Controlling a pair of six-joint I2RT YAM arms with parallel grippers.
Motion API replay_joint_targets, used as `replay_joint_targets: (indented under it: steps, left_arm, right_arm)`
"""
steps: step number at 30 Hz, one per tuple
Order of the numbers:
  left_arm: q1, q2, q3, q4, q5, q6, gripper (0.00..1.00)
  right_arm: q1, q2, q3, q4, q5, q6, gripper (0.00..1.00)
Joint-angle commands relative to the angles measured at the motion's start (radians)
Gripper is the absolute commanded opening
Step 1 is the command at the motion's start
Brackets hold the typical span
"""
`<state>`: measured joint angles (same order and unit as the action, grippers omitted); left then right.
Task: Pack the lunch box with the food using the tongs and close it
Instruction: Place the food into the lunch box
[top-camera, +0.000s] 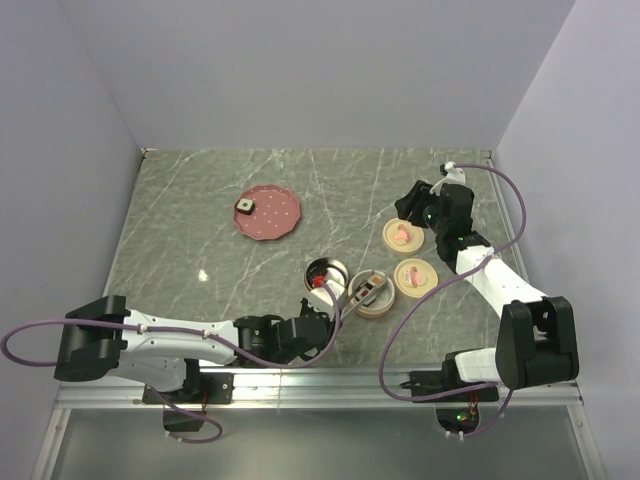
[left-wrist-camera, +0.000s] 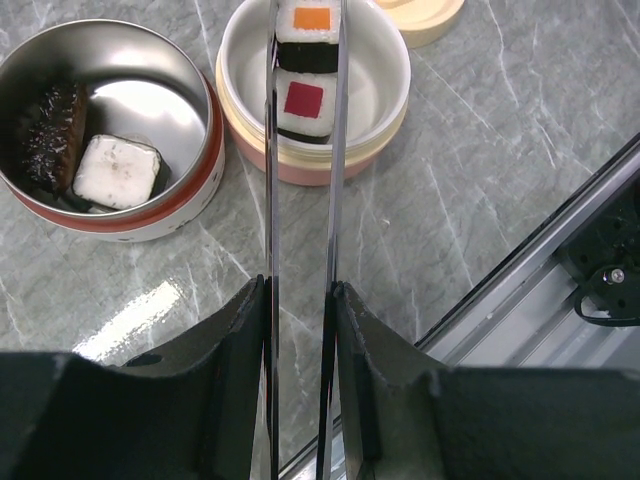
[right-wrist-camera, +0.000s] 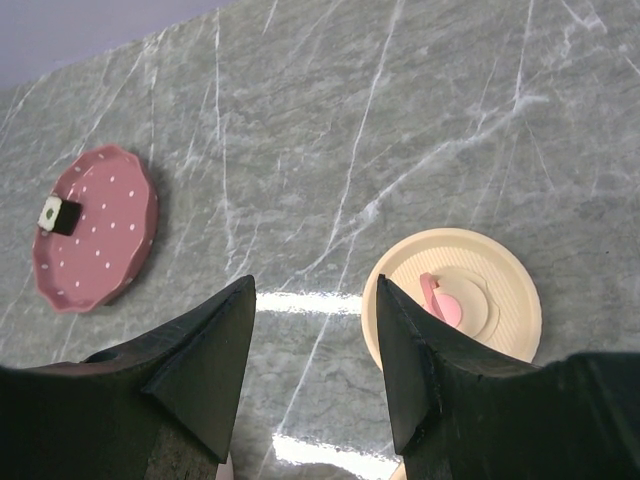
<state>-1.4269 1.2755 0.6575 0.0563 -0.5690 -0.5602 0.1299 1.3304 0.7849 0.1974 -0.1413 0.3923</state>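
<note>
Left hand (left-wrist-camera: 298, 292): clamps the tongs (left-wrist-camera: 272, 200) near the joined end, both slim arms squeezed close but not touching. Long axis of the tongs: straight out from the left hand to the cream bowl (left-wrist-camera: 398, 95), tips inside it. Straddles the red-topped sushi block (left-wrist-camera: 303, 100) and reaches the orange-topped sushi block (left-wrist-camera: 312, 18) beyond it. Pinched or merely flanked: cannot tell. Just left of the cream bowl: steel tin (left-wrist-camera: 205, 120), holding a white block (left-wrist-camera: 117, 172) and a dark piece (left-wrist-camera: 50, 135).

Right hand (right-wrist-camera: 315, 290): jaws apart, holding nothing, hovering beside a cream lid (right-wrist-camera: 500, 290), beyond and right of the cream bowl.

Not yet packed: one black-sided sushi block (top-camera: 245, 207) on the pink dotted plate (top-camera: 282, 218), beyond and left of the cream bowl, well apart from both hands on the bench (top-camera: 200, 190). Lies off the tongs' axis, to its left. Nearer arm: the left, already carrying the tool.

Next move, by judgement: lift the tips clear of the cream bowl, swing the axis left toward the pink dotted plate, lower the tips on either side of the black-sided sushi block. Risk: dragging a packed block out on the lift without spreading the tips first.
</note>
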Motion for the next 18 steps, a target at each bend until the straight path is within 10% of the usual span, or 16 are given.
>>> replay_joint_targets:
  steps: [1,18]
  left_arm:
    - [-0.003,-0.031,0.034,0.025,-0.042,0.006,0.34]
    - [-0.004,-0.096,0.041,0.010,-0.074,0.006,0.52]
  right_arm:
    - [-0.010,-0.020,0.020,0.022,-0.007,-0.004,0.59]
    - [-0.009,-0.019,0.020,0.022,-0.017,-0.007,0.59]
